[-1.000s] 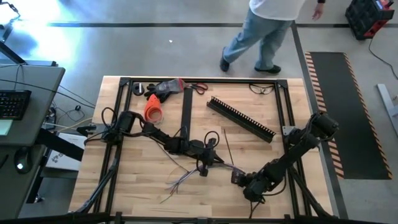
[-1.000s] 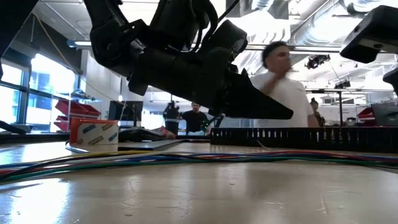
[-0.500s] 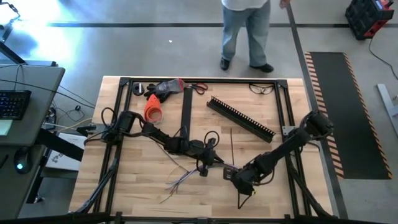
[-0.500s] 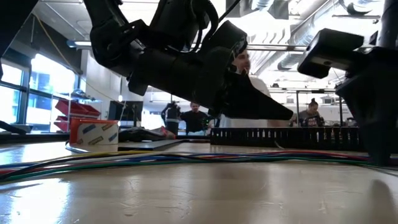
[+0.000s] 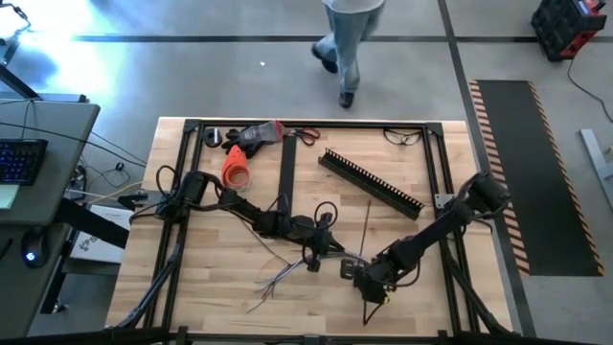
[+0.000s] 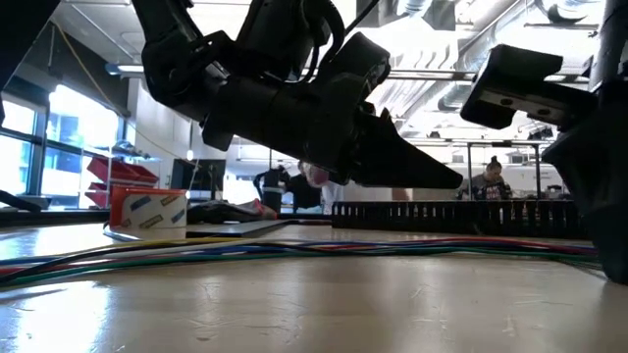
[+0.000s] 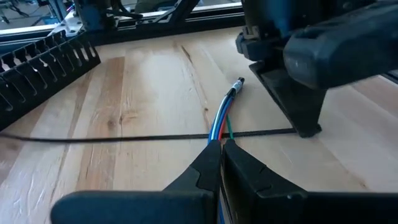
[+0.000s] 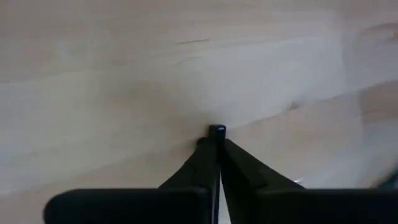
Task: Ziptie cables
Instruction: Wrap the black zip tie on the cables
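— Wooden table [image 5: 215,264] with a black frame round it, someone walking past on the floor behind. Where's the job?

— Near the middle of the front half. The left gripper [image 7: 221,144] has its jaws together on the cables [image 7: 222,118], which poke out past the fingertips and end in a small plug. Their loose ends splay out on the other side of it, toward the front left

— And the right gripper [image 8: 216,138]?

— Just beside the left one, on its right. Its jaws are pinched together on the end of a thin black tie [image 7: 124,137]

— How do the two lie to each other?

— Crosswise. The tie runs flat along the wood, straight across the cable bunch, right in front of the left fingertips. Whether it goes over or under the bunch I can't tell

— So the next bit?

— I'd say the right arm has to bring its end of the tie round the bunch, since it alone holds it, while the left keeps the wires steady. The slotted black channel [image 5: 372,182] sits well apart, toward the back
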